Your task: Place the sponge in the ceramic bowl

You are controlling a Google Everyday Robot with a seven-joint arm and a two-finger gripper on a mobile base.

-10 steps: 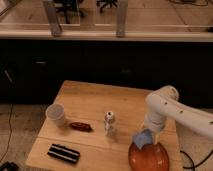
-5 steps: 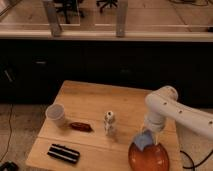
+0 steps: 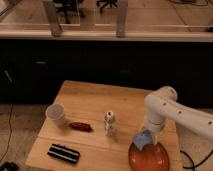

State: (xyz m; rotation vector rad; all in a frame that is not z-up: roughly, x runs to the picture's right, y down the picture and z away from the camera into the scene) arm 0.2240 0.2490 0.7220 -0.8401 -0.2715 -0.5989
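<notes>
The ceramic bowl point(image 3: 150, 157) is a wide orange-brown dish at the table's front right corner. A light blue sponge point(image 3: 142, 140) sits over the bowl's back left rim, right under the end of my white arm. My gripper point(image 3: 146, 135) is directly above the sponge at the bowl's rim, mostly hidden by the arm's wrist and the sponge itself. Whether the sponge rests in the bowl or hangs from the gripper I cannot tell.
On the wooden table point(image 3: 95, 107) stand a white cup point(image 3: 56, 114) at the left, a dark red object point(image 3: 81, 126) beside it, a small white bottle point(image 3: 109, 123) in the middle and a black-and-white striped block point(image 3: 63, 153) at the front left. A dark counter runs behind.
The arm and sponge have stayed over the bowl's back left rim, with barely any visible movement.
</notes>
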